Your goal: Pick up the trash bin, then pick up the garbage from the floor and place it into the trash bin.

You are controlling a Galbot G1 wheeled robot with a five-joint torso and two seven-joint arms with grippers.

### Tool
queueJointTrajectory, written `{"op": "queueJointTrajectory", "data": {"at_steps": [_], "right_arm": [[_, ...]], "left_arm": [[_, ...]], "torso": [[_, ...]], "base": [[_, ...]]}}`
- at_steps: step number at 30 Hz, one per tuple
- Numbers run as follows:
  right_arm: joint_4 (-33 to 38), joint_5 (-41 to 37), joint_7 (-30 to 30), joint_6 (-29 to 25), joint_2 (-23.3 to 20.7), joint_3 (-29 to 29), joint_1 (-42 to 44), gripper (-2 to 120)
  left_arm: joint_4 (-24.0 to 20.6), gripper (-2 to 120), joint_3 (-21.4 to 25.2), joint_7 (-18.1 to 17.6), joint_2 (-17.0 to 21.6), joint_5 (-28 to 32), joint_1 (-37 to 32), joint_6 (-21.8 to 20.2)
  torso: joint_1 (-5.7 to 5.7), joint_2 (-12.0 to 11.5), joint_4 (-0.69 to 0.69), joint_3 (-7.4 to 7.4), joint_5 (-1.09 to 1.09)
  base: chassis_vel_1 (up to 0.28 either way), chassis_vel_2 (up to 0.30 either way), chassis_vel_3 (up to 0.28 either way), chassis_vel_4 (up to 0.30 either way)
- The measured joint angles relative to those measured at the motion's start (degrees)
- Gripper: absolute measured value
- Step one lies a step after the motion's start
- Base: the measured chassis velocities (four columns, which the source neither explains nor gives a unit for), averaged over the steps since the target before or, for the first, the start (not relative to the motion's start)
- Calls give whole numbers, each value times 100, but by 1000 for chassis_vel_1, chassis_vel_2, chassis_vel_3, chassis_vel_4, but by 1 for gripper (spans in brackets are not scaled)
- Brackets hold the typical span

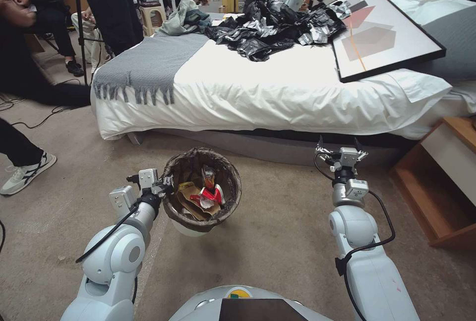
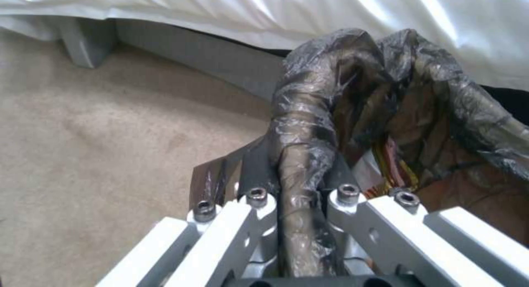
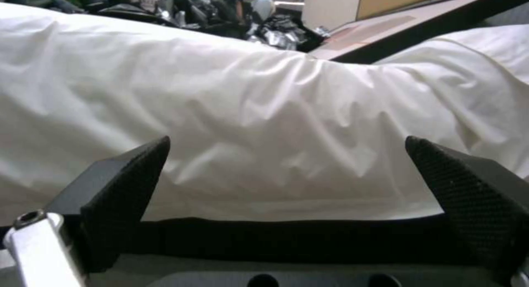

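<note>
The left gripper [image 1: 166, 185] has its fingers [image 2: 259, 171] clamped on the rim of the small round white plastic trash bin [image 1: 191, 229] with its dark bag liner, held above the beige carpet floor [image 1: 277, 241]. Inside the bin, just beyond those fingers, lie red-and-white wrappers [image 1: 210, 196] and a tan paper bag [image 1: 189, 203]. The right gripper [image 1: 341, 151] hangs empty – fingers [image 3: 129, 183] spread wide – facing the white-sheeted bed [image 1: 277, 93].
</note>
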State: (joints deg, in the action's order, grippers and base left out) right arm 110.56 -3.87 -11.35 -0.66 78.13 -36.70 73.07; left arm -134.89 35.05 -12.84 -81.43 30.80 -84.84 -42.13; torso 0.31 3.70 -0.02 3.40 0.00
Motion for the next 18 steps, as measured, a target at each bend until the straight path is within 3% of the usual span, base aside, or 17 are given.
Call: {"op": "queueJointTrajectory", "data": {"at_steps": [18], "right_arm": [[-25,33,0,-3,23,4,16,100]], "left_arm": [[42,5,14,19,44,5,28,0]], "torso": [[0,0,0,0,0]], "base": [[10,9,10,10]]}}
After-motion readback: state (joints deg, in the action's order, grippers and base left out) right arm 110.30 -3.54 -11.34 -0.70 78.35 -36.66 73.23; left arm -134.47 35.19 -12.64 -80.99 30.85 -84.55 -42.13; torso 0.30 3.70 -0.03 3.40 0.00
